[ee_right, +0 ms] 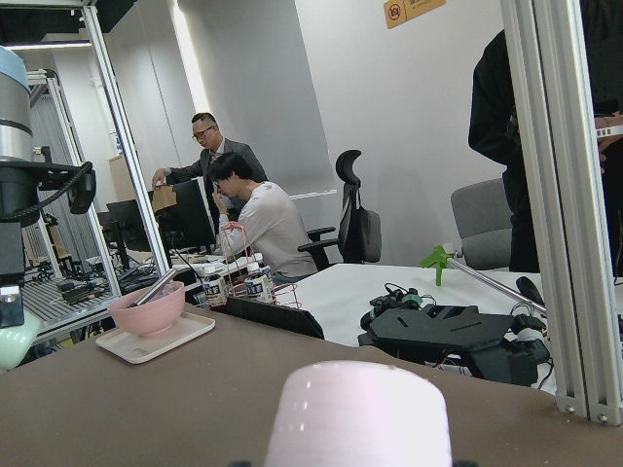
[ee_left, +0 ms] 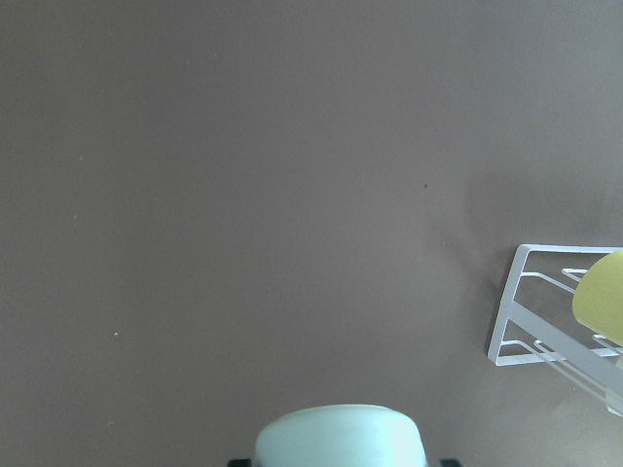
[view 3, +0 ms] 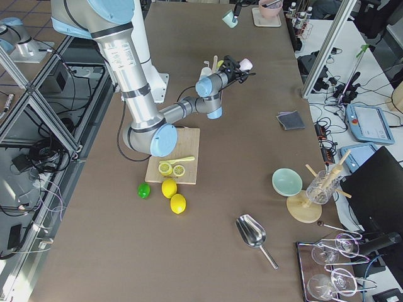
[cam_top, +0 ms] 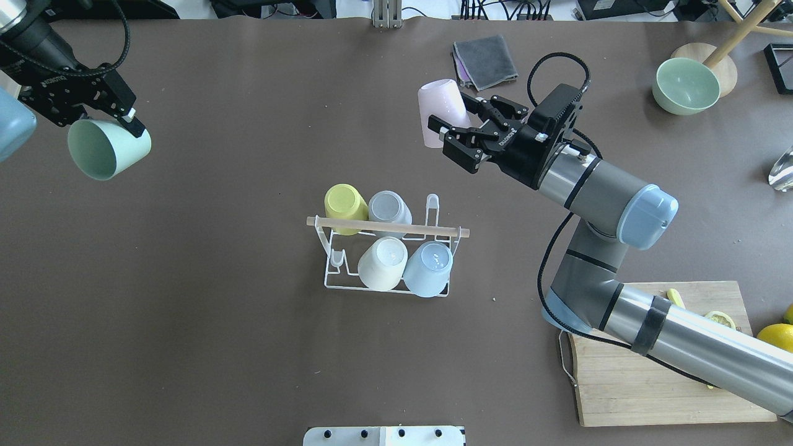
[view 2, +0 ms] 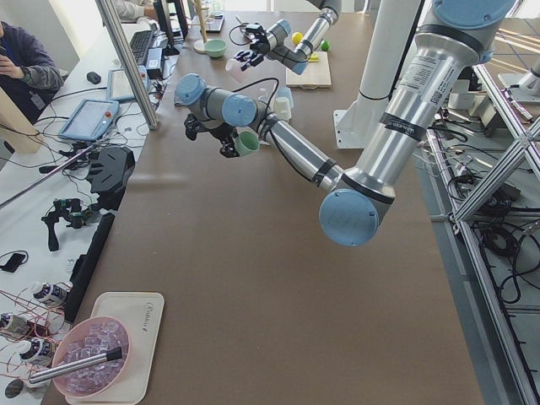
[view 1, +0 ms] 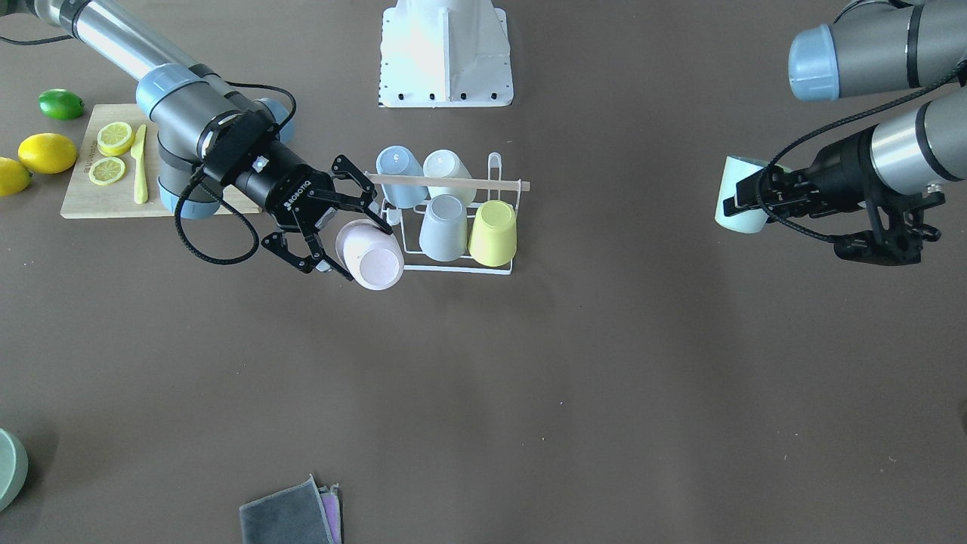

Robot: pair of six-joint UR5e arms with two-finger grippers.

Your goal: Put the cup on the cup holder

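Note:
The cup holder (cam_top: pixel 384 230) is a white wire rack with a wooden bar (view 1: pixel 453 183), standing mid-table. Several cups hang upside down on it: yellow (cam_top: pixel 344 206), grey, cream and blue. My right gripper (cam_top: pixel 451 114) is shut on a pink cup (cam_top: pixel 438 111) and holds it tilted in the air. In the front view the pink cup (view 1: pixel 370 255) is right beside the rack's end. My left gripper (cam_top: pixel 118 118) is shut on a mint green cup (cam_top: pixel 105 148), held in the air far off to the left. The left wrist view shows this cup (ee_left: pixel 341 438) and the rack's corner (ee_left: pixel 516 321).
A wooden cutting board (cam_top: pixel 619 384) with lemon slices and a yellow knife lies under my right arm. Lemons (view 1: pixel 47 153) and a lime (view 1: pixel 60 103) lie beside it. A grey cloth (cam_top: pixel 486 59) and a green bowl (cam_top: pixel 686 87) are at the far edge.

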